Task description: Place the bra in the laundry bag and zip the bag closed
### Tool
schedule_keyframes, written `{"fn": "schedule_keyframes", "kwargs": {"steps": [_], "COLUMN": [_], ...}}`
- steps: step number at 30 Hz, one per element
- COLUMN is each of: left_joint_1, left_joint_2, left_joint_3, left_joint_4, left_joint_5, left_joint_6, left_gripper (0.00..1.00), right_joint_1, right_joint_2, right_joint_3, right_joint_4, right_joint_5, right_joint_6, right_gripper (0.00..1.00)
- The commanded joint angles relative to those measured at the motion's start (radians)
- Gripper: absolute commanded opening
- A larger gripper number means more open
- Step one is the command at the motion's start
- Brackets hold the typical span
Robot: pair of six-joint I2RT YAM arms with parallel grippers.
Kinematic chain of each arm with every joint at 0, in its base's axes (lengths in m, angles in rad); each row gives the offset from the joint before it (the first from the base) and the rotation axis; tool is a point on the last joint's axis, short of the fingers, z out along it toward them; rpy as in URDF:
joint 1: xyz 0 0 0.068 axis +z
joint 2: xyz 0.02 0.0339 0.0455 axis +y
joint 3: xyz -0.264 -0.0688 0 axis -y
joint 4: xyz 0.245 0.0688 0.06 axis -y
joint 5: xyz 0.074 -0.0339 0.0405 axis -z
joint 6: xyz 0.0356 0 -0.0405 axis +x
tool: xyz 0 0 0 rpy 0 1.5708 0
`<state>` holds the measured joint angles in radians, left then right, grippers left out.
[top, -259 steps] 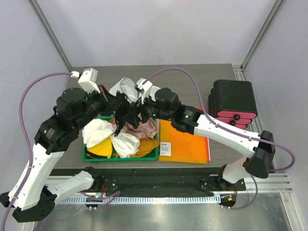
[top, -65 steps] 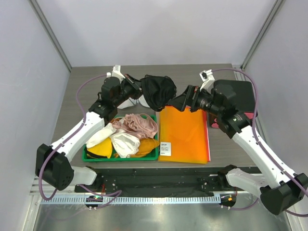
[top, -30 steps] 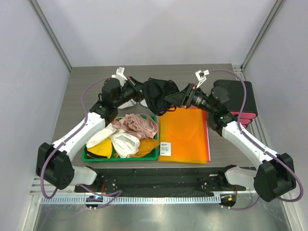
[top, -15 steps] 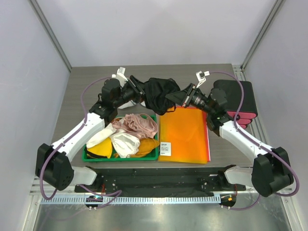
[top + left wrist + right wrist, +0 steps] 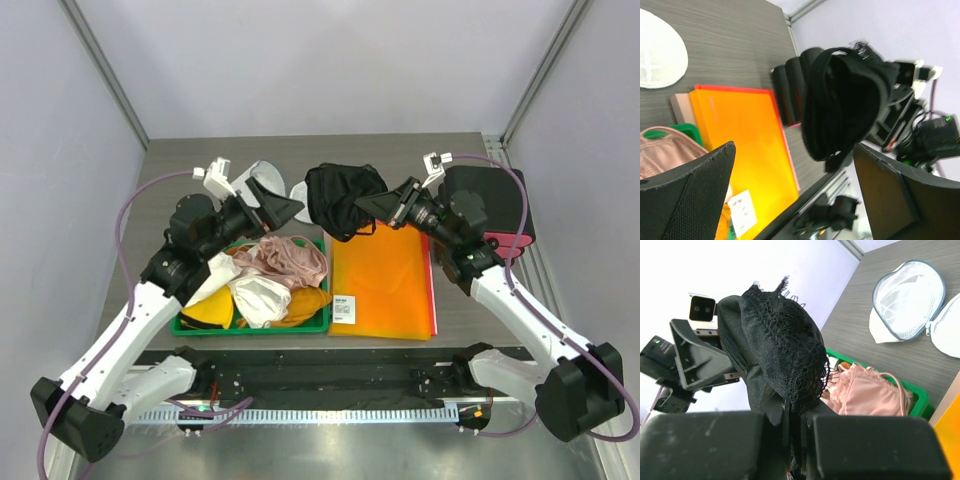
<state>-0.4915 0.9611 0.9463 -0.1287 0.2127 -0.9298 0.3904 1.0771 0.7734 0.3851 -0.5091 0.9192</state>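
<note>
The black lacy bra (image 5: 340, 198) hangs in the air above the back of the table, bunched up. My right gripper (image 5: 378, 206) is shut on its right edge; in the right wrist view the fabric (image 5: 775, 350) is pinched between the jaws of the right gripper (image 5: 796, 440). My left gripper (image 5: 284, 208) stands wide open to the left of the bra, apart from it, and the left wrist view shows the bra (image 5: 845, 105) beyond the left gripper (image 5: 795, 192). The white mesh laundry bag (image 5: 907, 297) lies open on the table with its round flap (image 5: 947, 335) beside it, and the left arm partly hides the bag (image 5: 262, 178).
A green tray (image 5: 250, 328) at the front left holds a pink lacy garment (image 5: 292, 258) and white and yellow ones. An orange folder (image 5: 385, 280) lies right of the tray. A black and red box (image 5: 490, 205) stands at the right edge.
The left gripper has opened, let go of the bra and drawn back to the left. The right gripper has shut on the bra and now holds it alone.
</note>
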Motion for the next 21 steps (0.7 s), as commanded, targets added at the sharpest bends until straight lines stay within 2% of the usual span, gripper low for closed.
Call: {"fn": "schedule_keyframes", "kwargs": {"steps": [1, 5, 8, 15, 21], "left_joint_1": [-0.041, -0.184, -0.249, -0.262, -0.26], "left_joint_2": [-0.001, 0.028, 0.041, 0.073, -0.054], "left_joint_3": [-0.017, 0.034, 0.048, 0.045, -0.033], "left_joint_4": [0.041, 0.061, 0.098, 0.15, 0.061], "left_joint_5": [0.079, 0.022, -0.004, 0.028, -0.068], "left_joint_6": [0.146, 0.256, 0.318, 0.289, 0.29], "left_gripper": [1.0, 1.0, 1.0, 1.0, 1.0], "right_joint_1": [0.001, 0.001, 0.001, 0.001, 0.001], "right_joint_2": [-0.065, -0.101, -0.129, -0.163, -0.177], "right_joint_3": [0.015, 0.009, -0.003, 0.004, 0.027], "right_joint_4": [-0.061, -0.113, -0.144, -0.23, -0.264], "right_joint_5": [-0.064, -0.092, -0.095, -0.102, -0.095], "right_joint_6": [-0.033, -0.042, -0.052, -0.1, -0.129], "right_gripper": [0.01, 0.01, 0.01, 0.01, 0.01]}}
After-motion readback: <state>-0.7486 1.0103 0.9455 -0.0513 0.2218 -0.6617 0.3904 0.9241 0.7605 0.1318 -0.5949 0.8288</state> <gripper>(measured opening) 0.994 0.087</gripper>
